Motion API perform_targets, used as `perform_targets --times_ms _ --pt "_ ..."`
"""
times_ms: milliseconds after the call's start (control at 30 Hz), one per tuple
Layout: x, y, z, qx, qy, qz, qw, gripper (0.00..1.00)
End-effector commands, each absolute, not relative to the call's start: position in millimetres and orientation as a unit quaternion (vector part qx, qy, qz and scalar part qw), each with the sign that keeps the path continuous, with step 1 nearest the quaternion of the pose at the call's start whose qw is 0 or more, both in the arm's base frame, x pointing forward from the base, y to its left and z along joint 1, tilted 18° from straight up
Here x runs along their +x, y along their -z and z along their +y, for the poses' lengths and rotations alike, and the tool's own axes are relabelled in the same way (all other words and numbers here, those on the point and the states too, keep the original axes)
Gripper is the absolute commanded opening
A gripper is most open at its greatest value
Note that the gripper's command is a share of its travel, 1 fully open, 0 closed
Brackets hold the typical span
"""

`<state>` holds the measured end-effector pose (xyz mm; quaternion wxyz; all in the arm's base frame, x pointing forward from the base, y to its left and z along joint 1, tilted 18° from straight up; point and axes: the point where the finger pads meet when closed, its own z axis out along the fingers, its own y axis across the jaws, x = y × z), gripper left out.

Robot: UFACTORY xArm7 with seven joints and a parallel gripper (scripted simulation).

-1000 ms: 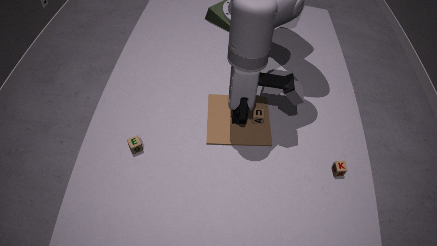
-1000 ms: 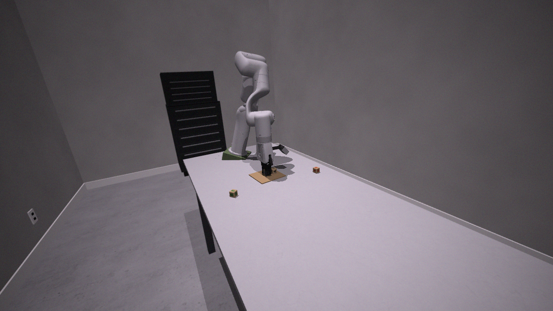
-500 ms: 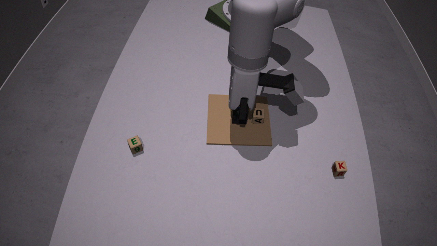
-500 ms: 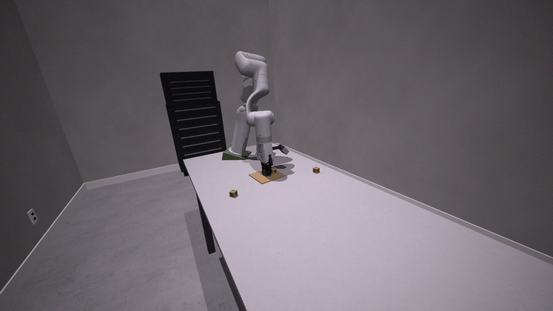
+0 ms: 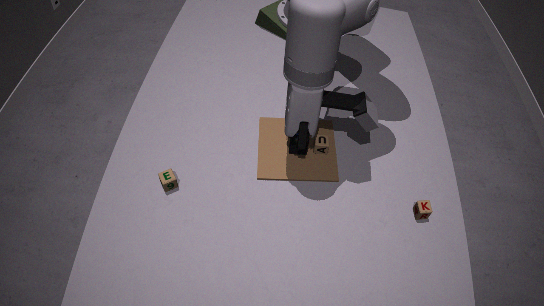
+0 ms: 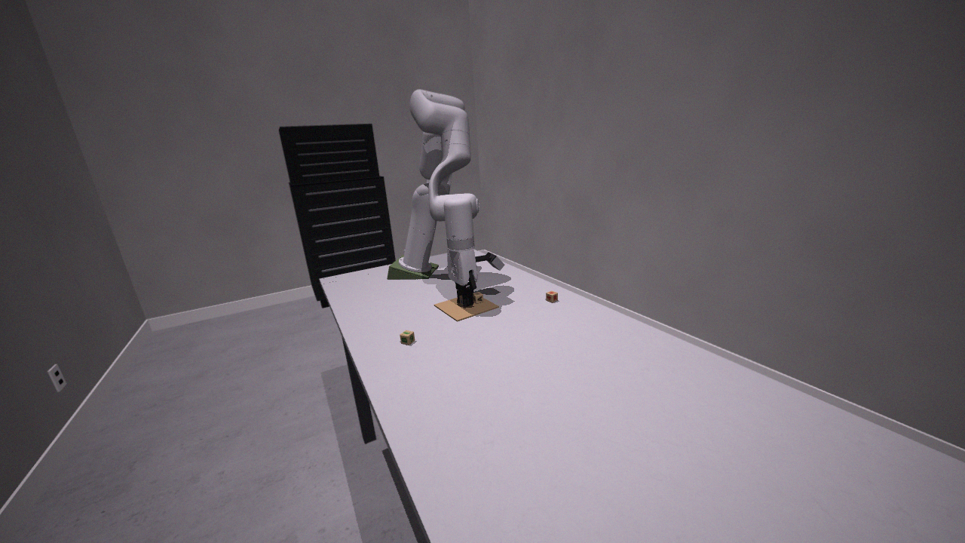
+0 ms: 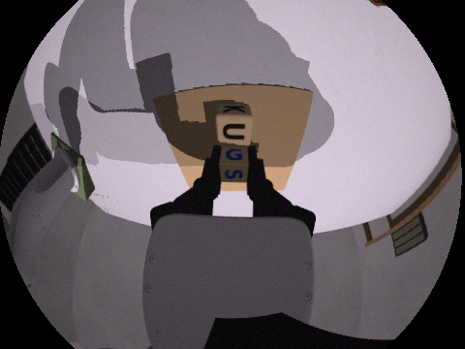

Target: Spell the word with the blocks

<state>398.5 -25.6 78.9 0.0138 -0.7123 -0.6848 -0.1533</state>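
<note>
The pincer point(image 7: 232, 176) is clamping a block point(image 7: 232, 165) showing a blue "S" and "G" in the wrist view, low over the tan mat point(image 5: 272, 160). From above, the arm point(image 5: 310, 49) is hiding that block. Just beside it, the "U" block point(image 5: 321, 144) is sitting on the mat with "A" on its side. The green "E" block point(image 5: 167, 179), marked "9" below, and the red "K" block point(image 5: 422, 209) are lying well apart on the surface point(image 5: 228, 236).

The gripper point(image 7: 232, 182) clamps a wooden block point(image 7: 232, 165) showing blue G and S. Just beyond it, a block point(image 7: 234, 124) marked U sits on the tan mat point(image 7: 285, 116).
</note>
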Motion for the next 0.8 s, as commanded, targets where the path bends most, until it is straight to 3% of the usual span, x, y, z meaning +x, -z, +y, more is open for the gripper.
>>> perform_targets --times_ms 0,767 --pt "399.7 -79.0 -25.9 -0.712 0.154 -0.684 0.013 0.21" --pt "400.3 -76.2 -25.2 -0.712 0.154 -0.684 0.013 0.21"
